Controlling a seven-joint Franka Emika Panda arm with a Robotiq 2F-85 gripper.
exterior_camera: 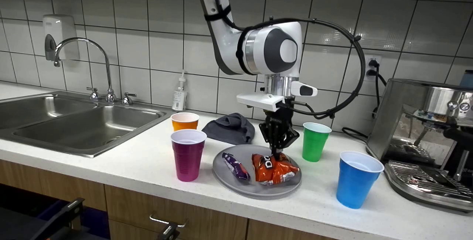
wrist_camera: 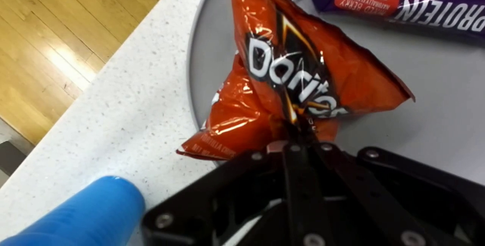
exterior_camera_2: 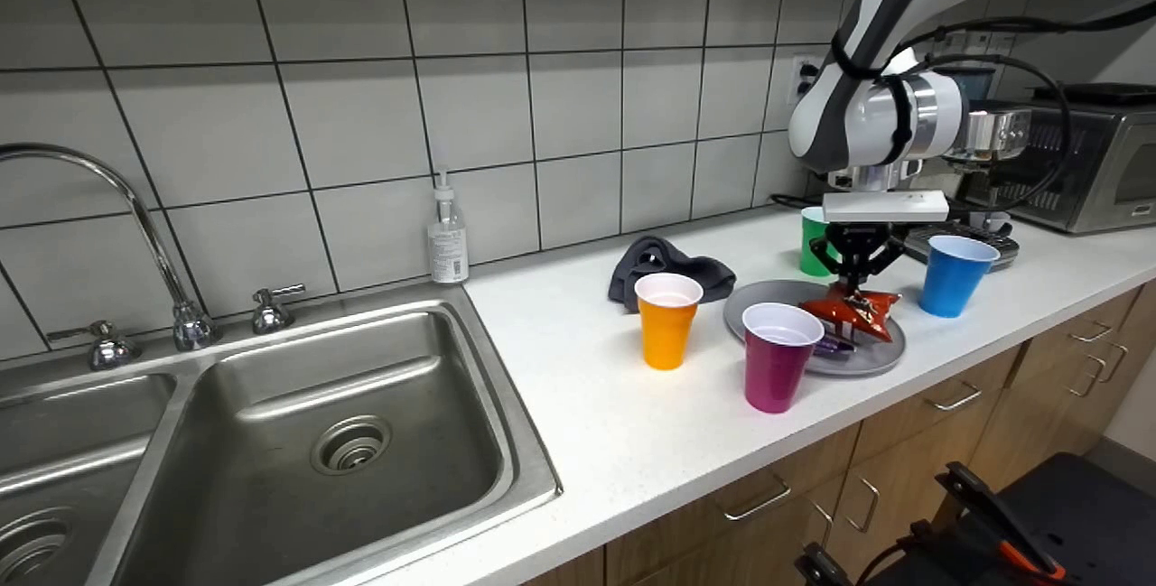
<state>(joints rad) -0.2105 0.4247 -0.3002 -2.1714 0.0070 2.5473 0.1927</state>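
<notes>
One orange-red plastic chip bag (wrist_camera: 293, 73) is pinched in the jaws of the black metal gripper (exterior_camera: 275, 152), bunched probably because its thin skin folds easily, with a round grey plate (exterior_camera: 244, 188) below the jaws and a long purple wrapped bar (exterior_camera: 235, 166) to one side.

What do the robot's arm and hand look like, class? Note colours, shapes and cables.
The arm is white and rounded, with dark grey panels and a silver ring. Black straps wrap it, and a thick black cable loops out beside it. The hand is black and angular, its linked bars dotted with silver screws.
</notes>
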